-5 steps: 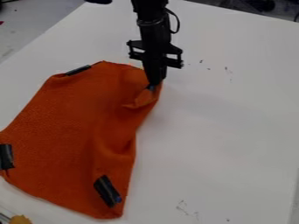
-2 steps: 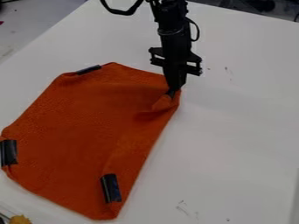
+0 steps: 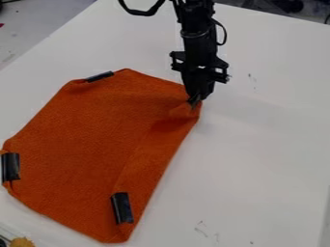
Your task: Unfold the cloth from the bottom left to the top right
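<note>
**Unfolding looks nearly done**

We see a broad white tabletop (image 3: 258, 159), with grey surface (image 3: 32, 21) beyond at upper left. The large orange fabric cloth (image 3: 84, 130) spreads over the left, rumpled at its right corner under the black two-finger pincer (image 3: 194, 102); we cannot tell whether that grips. We judge this the final laying-down; next, a clean release.

White table (image 3: 258, 159) with small dark marks (image 3: 202, 232), an orange cloth (image 3: 84, 140) mostly flat across its left.
</note>
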Motion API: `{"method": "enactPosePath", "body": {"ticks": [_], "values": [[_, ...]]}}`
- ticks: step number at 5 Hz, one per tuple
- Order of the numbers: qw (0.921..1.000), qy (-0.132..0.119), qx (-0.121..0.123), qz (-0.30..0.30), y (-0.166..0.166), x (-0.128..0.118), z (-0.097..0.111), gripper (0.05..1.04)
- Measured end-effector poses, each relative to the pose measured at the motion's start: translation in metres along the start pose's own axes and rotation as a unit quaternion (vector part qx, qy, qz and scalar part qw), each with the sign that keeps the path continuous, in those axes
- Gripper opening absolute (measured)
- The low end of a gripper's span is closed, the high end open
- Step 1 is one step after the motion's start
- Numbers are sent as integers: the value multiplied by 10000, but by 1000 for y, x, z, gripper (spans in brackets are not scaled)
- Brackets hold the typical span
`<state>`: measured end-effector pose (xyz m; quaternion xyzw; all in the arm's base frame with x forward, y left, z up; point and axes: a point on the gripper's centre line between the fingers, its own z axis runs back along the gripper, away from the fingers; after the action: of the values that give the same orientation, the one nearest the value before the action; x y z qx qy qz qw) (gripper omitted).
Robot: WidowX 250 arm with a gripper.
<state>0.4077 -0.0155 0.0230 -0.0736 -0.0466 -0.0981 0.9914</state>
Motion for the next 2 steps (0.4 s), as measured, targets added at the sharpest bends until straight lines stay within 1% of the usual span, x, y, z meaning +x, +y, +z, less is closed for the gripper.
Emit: {"method": "enactPosePath", "body": {"ticks": [1, 2], "values": [[9998, 39, 164, 145, -3, 0, -1, 803], [9986, 183, 100, 482, -18, -3, -4, 1004]]}}
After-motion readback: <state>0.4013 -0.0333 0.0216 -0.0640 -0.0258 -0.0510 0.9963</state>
